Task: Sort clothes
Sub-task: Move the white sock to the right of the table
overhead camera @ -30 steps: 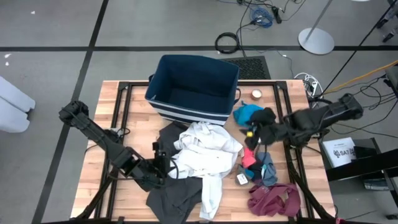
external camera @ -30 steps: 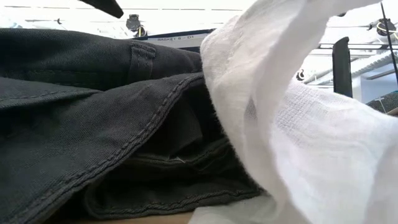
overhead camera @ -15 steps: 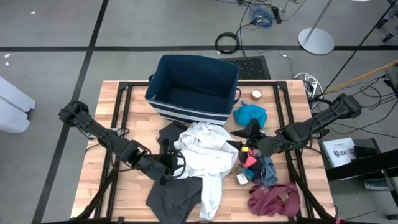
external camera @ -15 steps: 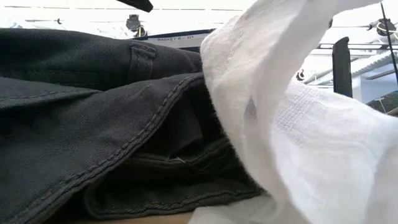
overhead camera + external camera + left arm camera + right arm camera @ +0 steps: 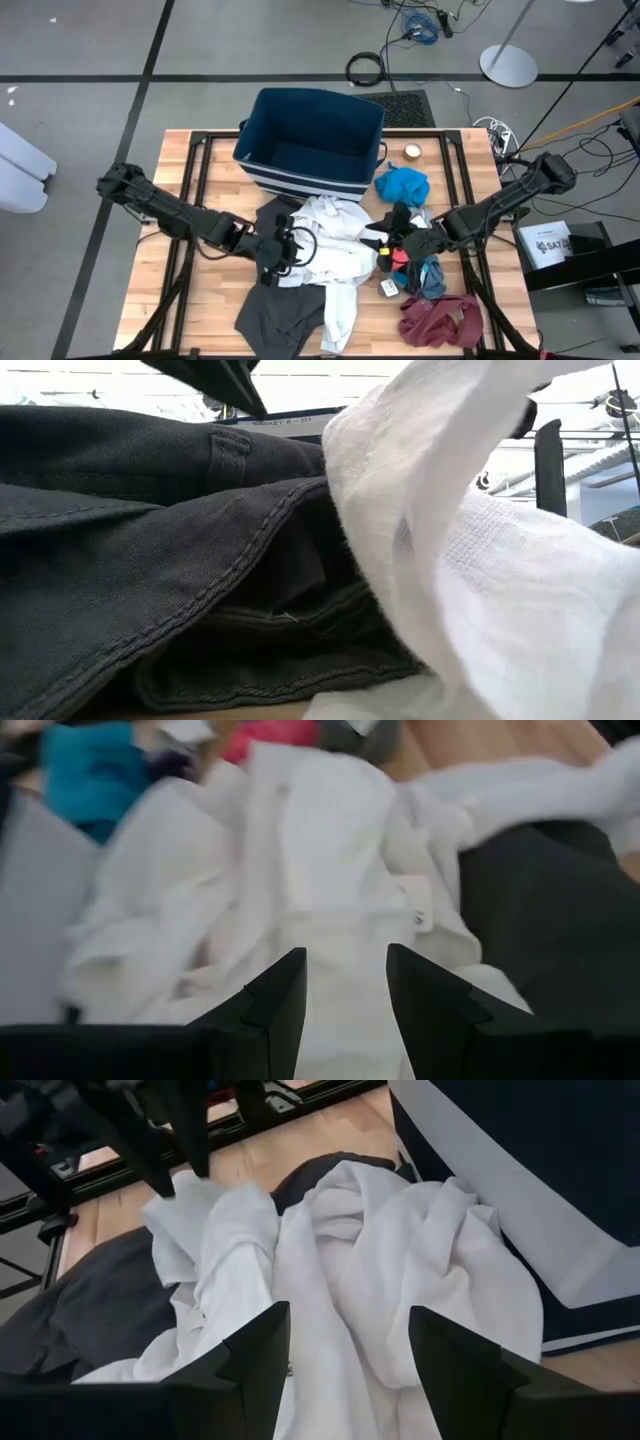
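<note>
claws over a pile of clothes on the wooden bench [image 5: 215, 305]. left claw [image 5: 287, 248] stood at the left edge of the white garment [image 5: 335, 245], its fingers [image 5: 268, 1010] spread with a clear gap and white cloth showing between them; whether they touched the fabric could not be told. right claw [image 5: 390, 238] stood at the garment's right edge, fingers [image 5: 245, 1365] likewise parted, holding nothing. white garment lay mid-bench, in front of the dark blue bin [image 5: 310, 140] and overlapping the dark grey garment [image 5: 280, 318] nearer the front edge. bright blue top [image 5: 402, 184] lay beside the bin's right corner; red piece [image 5: 402, 256] and grey-blue socks [image 5: 432, 275] lay just beside the right claw; maroon top [image 5: 440, 320] lay at the front right.
</note>
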`<state>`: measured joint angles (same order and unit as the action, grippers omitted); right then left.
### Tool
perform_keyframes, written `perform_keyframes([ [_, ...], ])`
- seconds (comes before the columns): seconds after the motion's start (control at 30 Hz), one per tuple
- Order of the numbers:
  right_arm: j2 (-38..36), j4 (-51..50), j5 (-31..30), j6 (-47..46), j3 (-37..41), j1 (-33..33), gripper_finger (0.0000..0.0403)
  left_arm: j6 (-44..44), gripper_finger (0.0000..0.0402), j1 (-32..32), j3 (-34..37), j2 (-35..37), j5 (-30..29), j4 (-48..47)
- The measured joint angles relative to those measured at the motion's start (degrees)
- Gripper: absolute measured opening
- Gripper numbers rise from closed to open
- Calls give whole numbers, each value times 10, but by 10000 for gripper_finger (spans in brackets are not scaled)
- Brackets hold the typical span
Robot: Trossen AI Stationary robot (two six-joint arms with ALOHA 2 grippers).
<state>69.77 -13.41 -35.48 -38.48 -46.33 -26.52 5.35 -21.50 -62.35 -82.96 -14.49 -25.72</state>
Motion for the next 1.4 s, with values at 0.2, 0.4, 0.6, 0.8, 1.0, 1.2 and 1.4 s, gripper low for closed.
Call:
perform_keyframes([
  [0.2, 0, -1, 0, 5, 0, 0, 192, 15, 150, 31, 0, -53, 38, 3],
  [0.4, 0, -1, 0, 6, 0, 0, 192, 25, 150, 48, 0, -105, 41, 18],
  [0.6, 0, -2, 0, 6, 0, 0, 192, 11, 90, 49, 0, -118, 53, 17],
  [0.8, 0, -2, 0, 6, 0, 0, 192, 5, 12, 44, -23, -117, 53, 6],
  [1.0, 0, -2, 18, 6, 0, 0, 192, 10, 4, 21, -100, -110, 49, -58],
  [1.2, 0, -2, 29, 6, 0, 0, 192, 11, 2, -18, -199, -88, -9, -167],
  [1.4, -11, 3, 28, 20, 0, -6, 192, 16, 1, -46, -244, -60, -60, -197],
])
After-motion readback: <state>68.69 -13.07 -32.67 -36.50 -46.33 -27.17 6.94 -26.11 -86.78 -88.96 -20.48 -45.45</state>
